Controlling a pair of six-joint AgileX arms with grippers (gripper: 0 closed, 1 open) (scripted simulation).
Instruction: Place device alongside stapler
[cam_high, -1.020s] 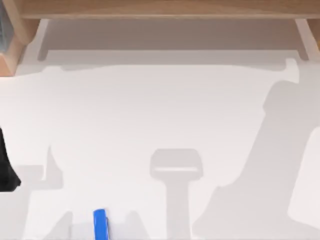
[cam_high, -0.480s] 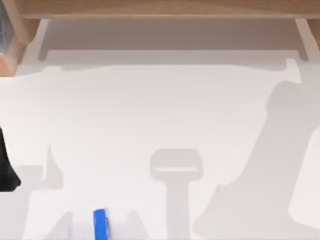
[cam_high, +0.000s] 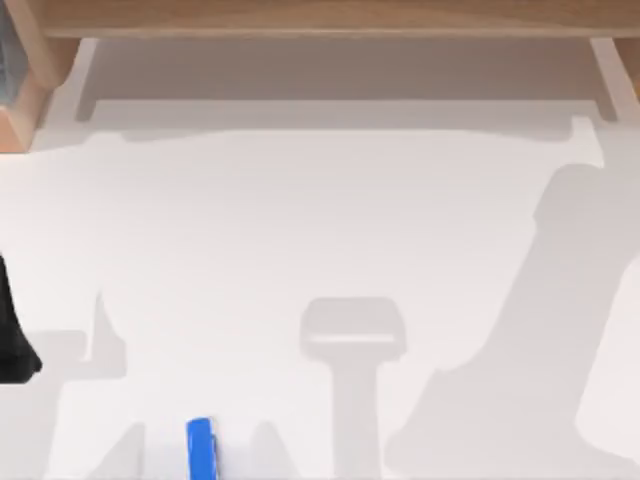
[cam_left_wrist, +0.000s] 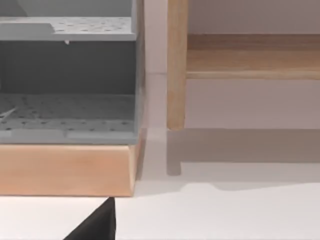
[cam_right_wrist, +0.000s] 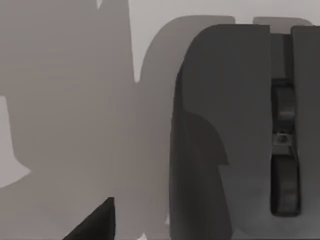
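The stapler (cam_high: 200, 448) is blue and narrow. It lies at the table's front edge, left of centre, and the picture's edge cuts off part of it. The device (cam_right_wrist: 235, 130) is a dark grey mouse with a scroll wheel, lying on the white table close under my right wrist camera. A dark fingertip (cam_right_wrist: 97, 222) of my right gripper shows beside it, apart from it. My left arm (cam_high: 12, 345) is a black shape parked at the table's left edge. Its fingertip (cam_left_wrist: 97, 225) hangs over bare table.
A wooden shelf frame (cam_high: 320, 18) runs along the back of the table. At the back left, a grey perforated organiser (cam_left_wrist: 67, 75) sits on a wooden base (cam_left_wrist: 65, 170), next to a wooden post (cam_left_wrist: 176, 65). Arm shadows cross the white tabletop (cam_high: 300, 220).
The large arm shadow on the right side of the table has slid slightly to the right. The stapler and the left arm have stayed put.
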